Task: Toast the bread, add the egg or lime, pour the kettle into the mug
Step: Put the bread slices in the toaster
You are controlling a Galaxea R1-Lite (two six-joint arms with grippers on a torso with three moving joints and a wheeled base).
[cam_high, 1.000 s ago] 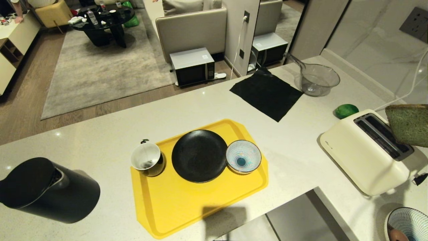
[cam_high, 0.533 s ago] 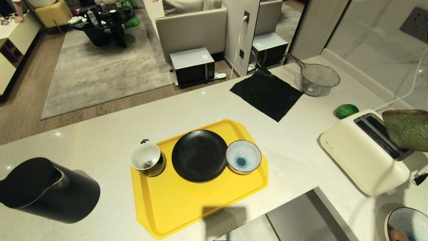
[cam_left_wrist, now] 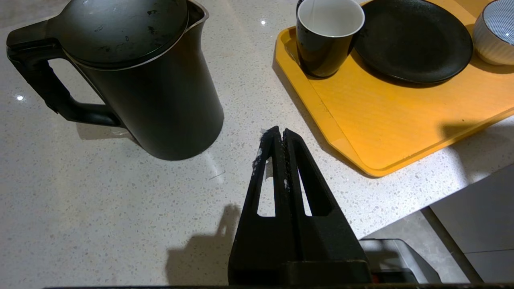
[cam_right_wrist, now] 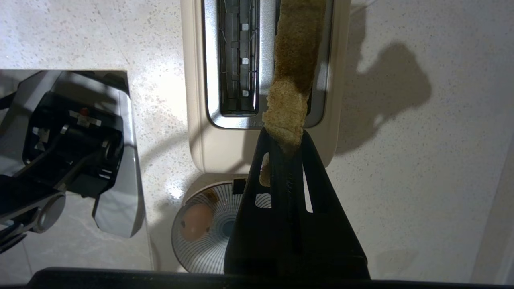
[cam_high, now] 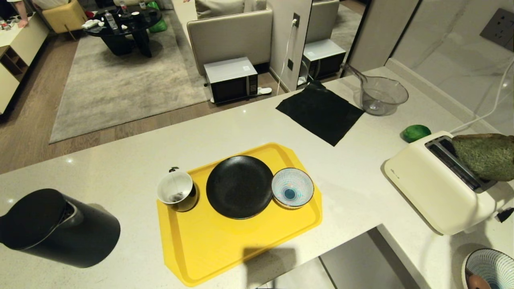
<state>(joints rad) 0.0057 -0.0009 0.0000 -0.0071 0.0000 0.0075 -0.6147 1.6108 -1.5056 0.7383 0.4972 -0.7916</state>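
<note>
Bread [cam_right_wrist: 295, 60] is pinched at its crust in my right gripper [cam_right_wrist: 283, 138], jaws clamped tight on it, its lower edge at the toaster [cam_high: 435, 188]'s second slot, the one farther from the tray; the other slot is empty. Nearer than the toaster, a striped bowl [cam_right_wrist: 209, 237] holds one spotted egg [cam_right_wrist: 193, 221]. Left of the toaster, the tray [cam_high: 225, 249] carries one mug [cam_high: 176, 192], one plate [cam_high: 239, 186] and a second striped bowl, empty. My left gripper [cam_left_wrist: 280, 134], closed on nothing, hangs beside the kettle [cam_left_wrist: 152, 80]. Beyond the toaster lies one lime [cam_high: 416, 133].
</note>
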